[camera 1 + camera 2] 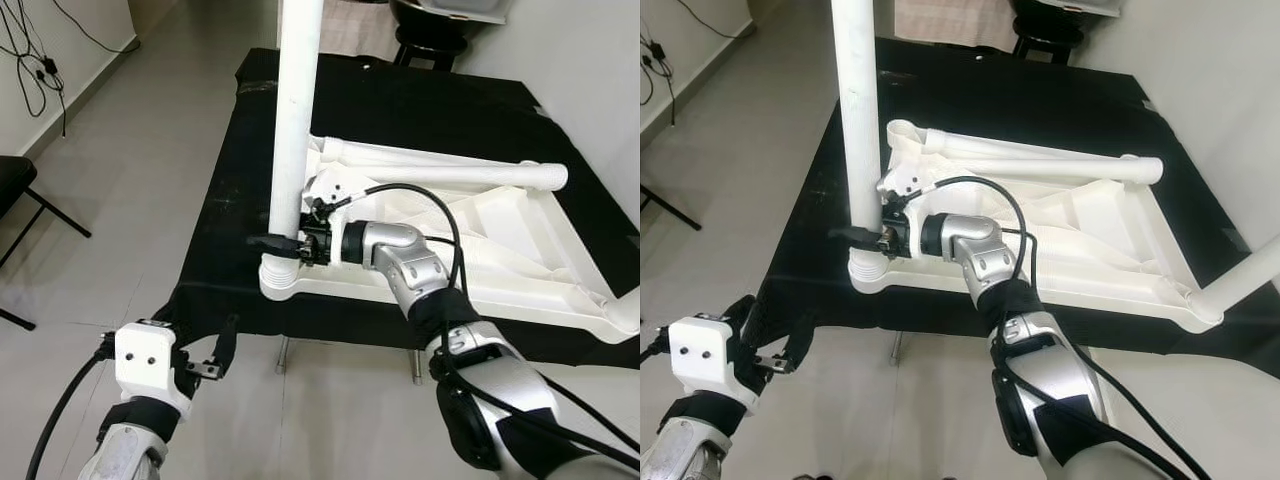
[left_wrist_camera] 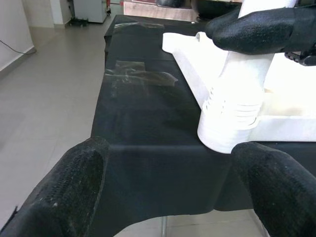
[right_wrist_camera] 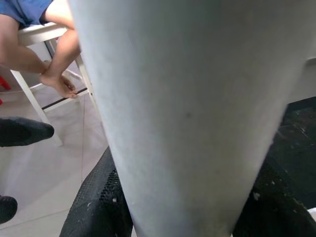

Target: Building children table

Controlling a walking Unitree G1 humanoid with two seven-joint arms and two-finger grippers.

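An upside-down white plastic table [image 1: 520, 262] lies on a low platform under a black cloth [image 1: 230, 210]. One white leg [image 1: 292, 120] stands upright in the socket [image 2: 229, 126] at the near left corner. My right gripper [image 1: 280, 243] is shut on this leg just above the socket; the right wrist view shows the leg [image 3: 187, 108] between the black fingers [image 3: 98, 202]. A second leg [image 1: 440, 165] lies across the table's underside. A third leg [image 1: 1250, 275] juts out at the right corner. My left gripper [image 1: 205, 355] hangs open, low in front of the platform's near edge.
A black folding chair [image 1: 15, 185] stands at the left, with cables [image 1: 35, 60] on the wall behind it. A dark stool [image 1: 430, 30] is at the back. A person's bare foot [image 3: 57, 81] rests by a white stool. A wall runs along the right.
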